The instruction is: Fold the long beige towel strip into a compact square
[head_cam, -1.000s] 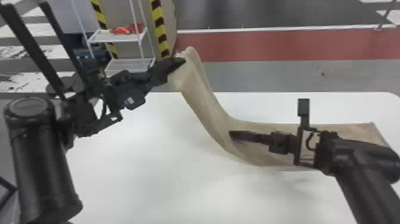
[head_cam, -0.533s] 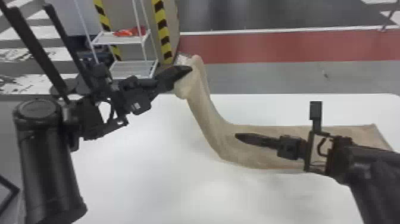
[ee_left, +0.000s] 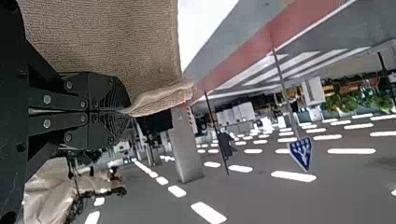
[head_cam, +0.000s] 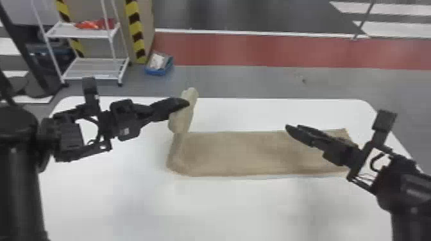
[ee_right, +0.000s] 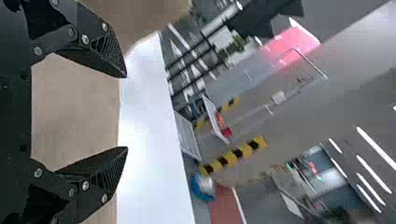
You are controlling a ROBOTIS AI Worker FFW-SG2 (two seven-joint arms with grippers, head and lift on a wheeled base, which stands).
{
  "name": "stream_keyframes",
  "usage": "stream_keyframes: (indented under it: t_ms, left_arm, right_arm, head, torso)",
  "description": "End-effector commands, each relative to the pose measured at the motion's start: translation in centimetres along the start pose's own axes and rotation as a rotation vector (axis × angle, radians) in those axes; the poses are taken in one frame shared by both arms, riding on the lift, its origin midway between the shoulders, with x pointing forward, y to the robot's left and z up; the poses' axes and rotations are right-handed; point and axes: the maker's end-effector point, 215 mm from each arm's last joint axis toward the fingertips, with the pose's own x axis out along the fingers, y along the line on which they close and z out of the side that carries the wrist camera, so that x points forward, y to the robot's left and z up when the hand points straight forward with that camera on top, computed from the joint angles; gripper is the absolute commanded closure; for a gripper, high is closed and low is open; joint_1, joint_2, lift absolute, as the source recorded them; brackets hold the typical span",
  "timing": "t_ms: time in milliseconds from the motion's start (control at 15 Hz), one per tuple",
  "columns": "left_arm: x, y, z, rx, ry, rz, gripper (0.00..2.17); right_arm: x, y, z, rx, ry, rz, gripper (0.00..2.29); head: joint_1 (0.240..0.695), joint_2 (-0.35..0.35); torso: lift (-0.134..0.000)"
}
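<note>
Left gripper point(head_cam: 185, 103): jaws clenched on the raised end of the towel strip point(head_cam: 237, 153); left wrist view gives the pinched hem. Right gripper point(head_cam: 289, 128): jaws parted, the gap plain in right wrist view. One strip, remainder lying along one white tabletop point(head_cam: 224, 208). Beyond, head view: one two-shelf rack point(head_cam: 93, 70). Left wrist view: one blue triangular sign point(ee_left: 300, 151).

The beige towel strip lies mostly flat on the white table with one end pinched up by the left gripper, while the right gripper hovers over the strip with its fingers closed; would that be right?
Not quite: the right gripper is open, its fingers well apart in the right wrist view. The rest holds.
</note>
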Motion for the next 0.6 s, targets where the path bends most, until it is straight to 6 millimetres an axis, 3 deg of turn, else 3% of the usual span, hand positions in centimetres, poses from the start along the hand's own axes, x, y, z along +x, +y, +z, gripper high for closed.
stream_keyframes:
  t_ms: [0,67,267,400,533]
  left_arm:
    - [1.4,2.2,-2.6,0.003,0.066,0.078,1.67]
    - [1.7,2.9,-3.3,0.006,0.082,0.104,1.67]
    - [2.6,4.3,-0.8,0.08,0.003,0.165,1.67]
    - [3.1,5.1,1.2,0.131,-0.063,0.199,1.67]
    - [3.2,5.9,1.8,0.143,-0.098,0.216,1.67]
  right_arm:
    - [-5.3,-4.9,2.8,-0.052,-0.097,-0.139,0.05]
    - [-6.4,-5.5,2.9,-0.042,-0.119,-0.153,0.05]
    - [-9.0,-7.4,2.0,-0.062,-0.113,-0.197,0.05]
    - [-10.4,-8.5,1.7,-0.056,-0.115,-0.214,0.06]
    - [-11.1,-9.3,1.5,-0.051,-0.114,-0.222,0.07]
  head:
    - [0.695,-0.151]
    - [0.695,-0.189]
    - [0.695,-0.267]
    - [0.695,-0.278]
    - [0.695,-0.285]
  torso:
    - [-0.124]
    - [-0.124]
    - [-0.124]
    - [-0.124]
    - [-0.124]
